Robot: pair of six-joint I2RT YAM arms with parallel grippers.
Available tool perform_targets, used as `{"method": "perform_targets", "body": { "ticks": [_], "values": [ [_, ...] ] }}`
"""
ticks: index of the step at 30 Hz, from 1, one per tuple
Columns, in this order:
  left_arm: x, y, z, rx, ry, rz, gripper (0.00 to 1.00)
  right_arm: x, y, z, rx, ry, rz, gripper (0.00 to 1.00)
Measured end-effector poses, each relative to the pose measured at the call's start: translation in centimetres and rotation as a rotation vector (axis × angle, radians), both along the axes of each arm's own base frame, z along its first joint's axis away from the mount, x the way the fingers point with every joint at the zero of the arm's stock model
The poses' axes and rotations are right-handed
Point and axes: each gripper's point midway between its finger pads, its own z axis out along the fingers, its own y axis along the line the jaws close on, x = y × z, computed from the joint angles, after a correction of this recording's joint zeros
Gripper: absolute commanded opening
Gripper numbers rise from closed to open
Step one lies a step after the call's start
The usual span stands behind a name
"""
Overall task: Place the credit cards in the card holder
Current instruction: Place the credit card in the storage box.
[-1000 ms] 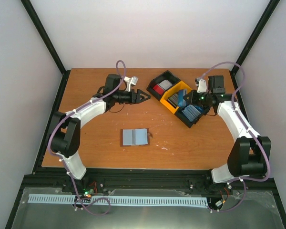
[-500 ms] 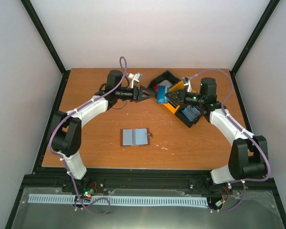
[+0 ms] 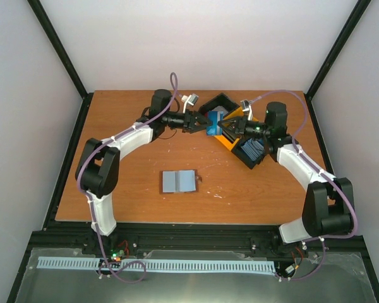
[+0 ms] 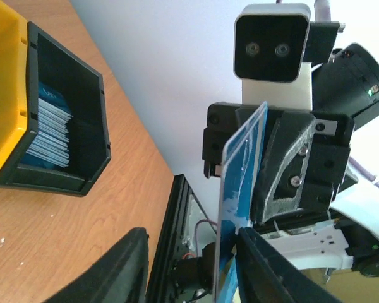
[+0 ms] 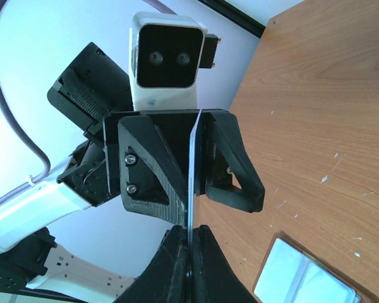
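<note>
My right gripper is shut on a blue credit card and holds it upright in the air above the table's back middle. In the right wrist view the card shows edge-on between my own fingertips. My left gripper faces it with its jaws open on either side of the card's free end. In the left wrist view the card lies against one finger and stands well apart from the other. The brown card holder lies open, pale blue inside up, and also shows in the right wrist view.
A black-and-yellow three-compartment tray stands under and behind the grippers. Its near compartment holds a stack of blue cards, also in the left wrist view. White walls and a black frame close the table in.
My right gripper has carried the blue card from the tray leftward. My left gripper has moved right to meet it, and its open jaws now straddle the card.
</note>
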Motion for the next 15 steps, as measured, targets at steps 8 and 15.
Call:
{"method": "perform_targets", "body": {
  "ticks": [8,15],
  "values": [
    [1.4,-1.5,0.8,-0.033,-0.004,-0.038,0.01,1.4,-1.2,-0.6,-0.001,0.009,-0.014,0.05],
    [1.3,-1.6,2.3,-0.083,-0.069,-0.074,0.01,2.2,-1.9,0.6,0.011,-0.024,-0.013,0.38]
  ]
}}
